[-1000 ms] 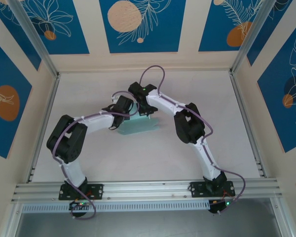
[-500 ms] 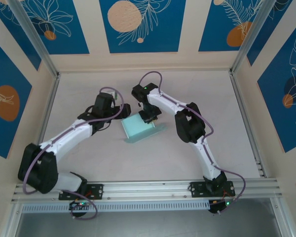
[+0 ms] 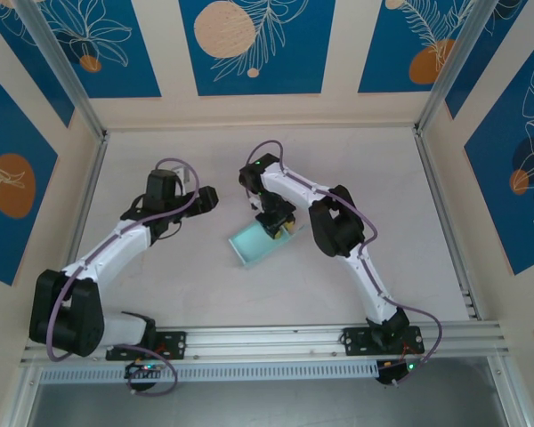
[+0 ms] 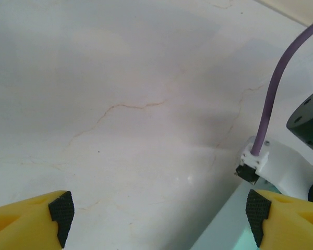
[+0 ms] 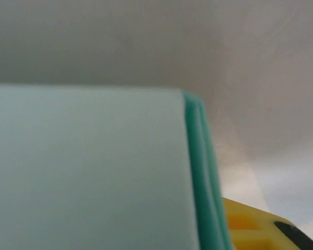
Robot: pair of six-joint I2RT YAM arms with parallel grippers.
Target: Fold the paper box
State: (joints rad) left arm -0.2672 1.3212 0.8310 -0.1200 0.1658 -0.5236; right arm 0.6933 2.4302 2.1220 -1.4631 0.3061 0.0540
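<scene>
The paper box (image 3: pixel 254 243) is a pale blue-green flat rectangular box lying on the table just left of centre. My right gripper (image 3: pixel 279 226) is over its far right corner. In the right wrist view the paper box (image 5: pixel 88 172) is very close, its doubled green edge upright beside one yellow finger (image 5: pixel 250 229); the other finger is hidden, so the grip is unclear. My left gripper (image 3: pixel 206 197) hangs to the box's left, apart from it. The left wrist view has the left gripper (image 4: pixel 159 219) open with bare table between its pads, and a corner of the paper box (image 4: pixel 224 234) at lower right.
The pale marbled table (image 3: pixel 160 267) is ringed by aluminium rails, with blue patterned walls beyond. The right arm's white wrist and purple cable (image 4: pixel 274 104) stand close to the left gripper's right finger.
My left gripper has opened and drawn back to the left, away from the box. The box has slid toward the front and turned, with the right gripper moving along with it.
</scene>
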